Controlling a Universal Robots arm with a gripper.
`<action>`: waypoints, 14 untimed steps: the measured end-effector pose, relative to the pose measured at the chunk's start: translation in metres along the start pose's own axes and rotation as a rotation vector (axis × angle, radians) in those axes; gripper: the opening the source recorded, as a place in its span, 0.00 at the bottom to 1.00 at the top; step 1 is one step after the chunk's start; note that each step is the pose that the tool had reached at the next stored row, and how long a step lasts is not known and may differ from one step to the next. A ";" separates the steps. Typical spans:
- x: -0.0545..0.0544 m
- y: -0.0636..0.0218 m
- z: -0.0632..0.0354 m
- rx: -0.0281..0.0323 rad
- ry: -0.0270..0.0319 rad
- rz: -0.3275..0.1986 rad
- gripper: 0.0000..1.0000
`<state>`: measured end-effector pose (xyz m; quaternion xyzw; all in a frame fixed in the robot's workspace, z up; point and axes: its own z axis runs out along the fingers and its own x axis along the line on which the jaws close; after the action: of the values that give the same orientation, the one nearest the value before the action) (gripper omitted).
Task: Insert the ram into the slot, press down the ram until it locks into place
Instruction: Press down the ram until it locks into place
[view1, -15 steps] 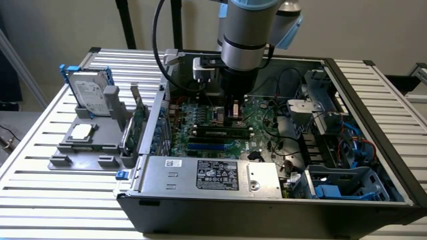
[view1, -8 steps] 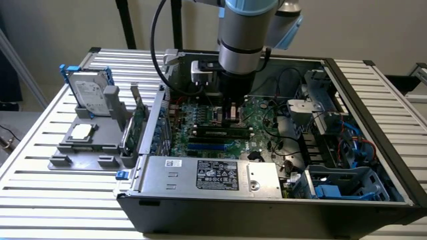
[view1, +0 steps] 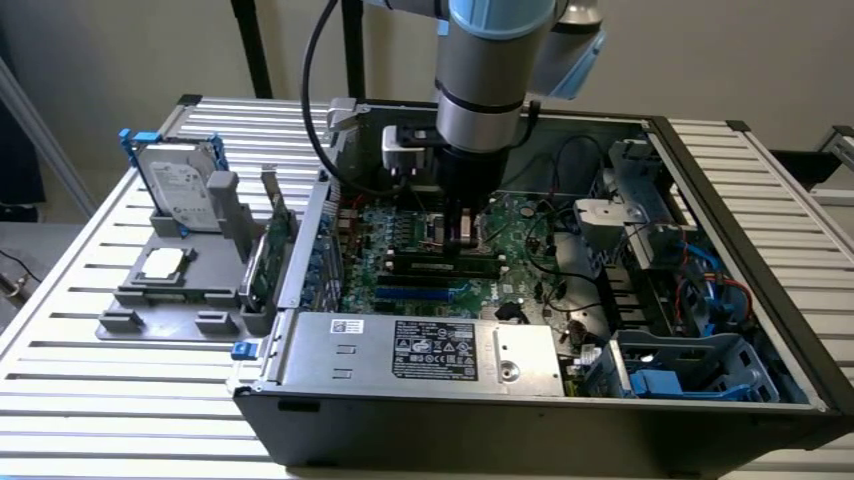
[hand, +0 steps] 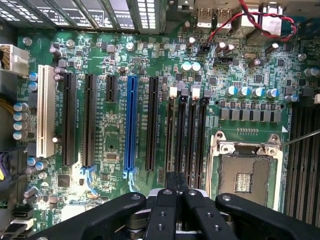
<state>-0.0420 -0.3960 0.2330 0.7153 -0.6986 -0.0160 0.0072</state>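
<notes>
The ram (view1: 424, 265), a dark green stick with a pale label, stands on edge along a black slot (view1: 400, 272) of the motherboard, just behind the blue socket. My gripper (view1: 462, 246) hangs straight above the ram's half toward the exterior view's right, its tips at or just over the top edge. From the wrist, the two fingers (hand: 170, 200) lie pressed together, so the gripper (hand: 176, 176) is shut. It lines up with the parallel black memory slots (hand: 192, 135), and the fingers hide at most the ram's near end. Whether the ram is fully seated cannot be told.
The silver processor socket (hand: 245, 167) lies beside the memory slots, and the blue socket (hand: 131, 125) and black card slots on the other side. The power supply box (view1: 414, 350) fills the case front. Drive cage and cables (view1: 667, 290) crowd the exterior view's right. A grey fixture (view1: 174, 275) holds parts outside.
</notes>
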 end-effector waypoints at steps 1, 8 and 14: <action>0.000 0.0000 0.0010 0.0000 -0.0005 0.000 0.11; 0.000 -0.0002 0.0068 -0.0003 -0.0041 0.000 0.11; 0.000 -0.0016 -0.0078 -0.0072 -0.0055 0.000 0.11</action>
<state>-0.0401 -0.3960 0.2407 0.7152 -0.6986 -0.0205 0.0079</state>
